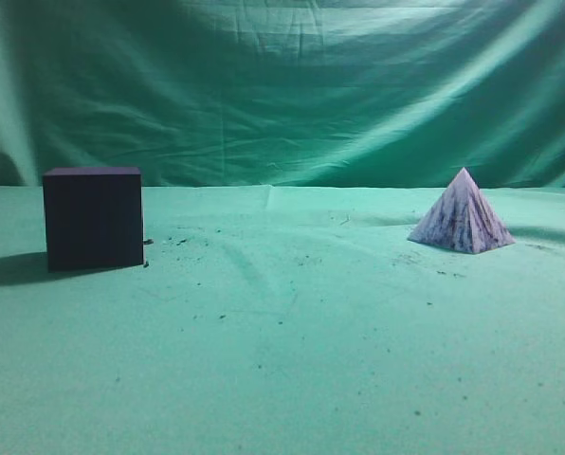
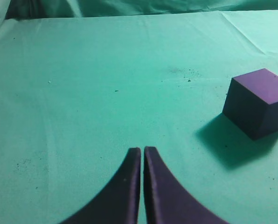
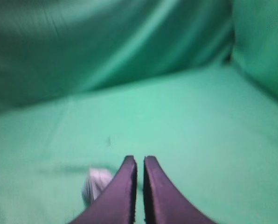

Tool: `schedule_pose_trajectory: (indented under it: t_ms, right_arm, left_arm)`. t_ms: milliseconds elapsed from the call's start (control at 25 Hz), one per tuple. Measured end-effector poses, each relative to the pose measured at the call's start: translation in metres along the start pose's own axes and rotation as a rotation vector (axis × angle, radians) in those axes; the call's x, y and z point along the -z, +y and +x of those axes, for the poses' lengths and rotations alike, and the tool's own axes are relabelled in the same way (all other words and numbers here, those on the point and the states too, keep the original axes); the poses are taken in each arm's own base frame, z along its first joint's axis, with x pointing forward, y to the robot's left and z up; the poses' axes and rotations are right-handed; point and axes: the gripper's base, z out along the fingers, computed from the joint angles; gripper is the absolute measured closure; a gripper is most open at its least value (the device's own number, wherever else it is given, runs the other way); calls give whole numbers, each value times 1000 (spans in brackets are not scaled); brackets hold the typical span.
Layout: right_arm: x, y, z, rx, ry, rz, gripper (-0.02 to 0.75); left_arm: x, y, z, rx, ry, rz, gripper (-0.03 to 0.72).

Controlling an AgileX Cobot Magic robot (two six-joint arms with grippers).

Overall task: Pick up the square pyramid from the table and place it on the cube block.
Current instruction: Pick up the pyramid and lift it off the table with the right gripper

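Exterior view: cube sits on the table at left, flat on its base, upright, shadow falling to its left. Pyramid sits on the table at right, further back, upright on its base, apex up. The two are well apart, bare green cloth between them. Dark crumbs scattered on the cloth, densest just right of the cube and toward centre. Wrinkled green backdrop hangs behind. No arm visible in this view.

Left wrist view: left gripper hangs over bare cloth, its two dark fingers pressed nearly together, only a thin slit between the tips, nothing held. Cube lies ahead and to the right of the fingers, well apart from them, top face lit purple, shadow cast toward lower left.

Right wrist view: blurred. Right gripper has fingers drawn close together, narrow gap at tips, nothing between them. Pyramid shows as a pale smear just left of the fingers, partly hidden behind the left one; can't tell if it touches. Cloth and backdrop fill the rest.
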Motion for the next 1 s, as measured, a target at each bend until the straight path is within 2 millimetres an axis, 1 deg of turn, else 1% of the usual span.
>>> schedule_pose_trajectory:
  t_ms: [160, 280, 400, 480, 560, 640, 680, 720, 760, 840, 1000]
  right_arm:
    - [-26, 1, -5, -9, 230, 29, 738]
    - [-41, 6, -13, 89, 354, 4, 738]
    - [-57, 23, -29, 230, 485, -100, 738]
    - [-71, 42, -34, 319, 566, -191, 738]
    - [-89, 59, -32, 407, 635, -243, 738]
    - [-107, 73, -29, 486, 686, -259, 738]
    - [-118, 80, -24, 506, 723, -262, 738]
    - [-130, 86, -20, 516, 755, -263, 682]
    - [-141, 91, -17, 512, 790, -258, 682]
    - [-162, 98, -11, 488, 859, -234, 533]
    - [-200, 107, -2, 424, 992, -159, 184]
  left_arm:
    - [0, 0, 0, 0, 0, 0, 688]
    - [0, 0, 0, 0, 0, 0, 688]
    - [0, 0, 0, 0, 0, 0, 688]
    - [0, 0, 0, 0, 0, 0, 688]
    - [0, 0, 0, 0, 0, 0, 688]
    - [0, 0, 0, 0, 0, 0, 688]
    - [0, 0, 0, 0, 0, 0, 688]
    - [0, 0, 0, 0, 0, 0, 688]
    - [0, 0, 0, 0, 0, 0, 688]
    - [0, 0, 0, 0, 0, 0, 688]
    - [0, 0, 0, 0, 0, 0, 688]
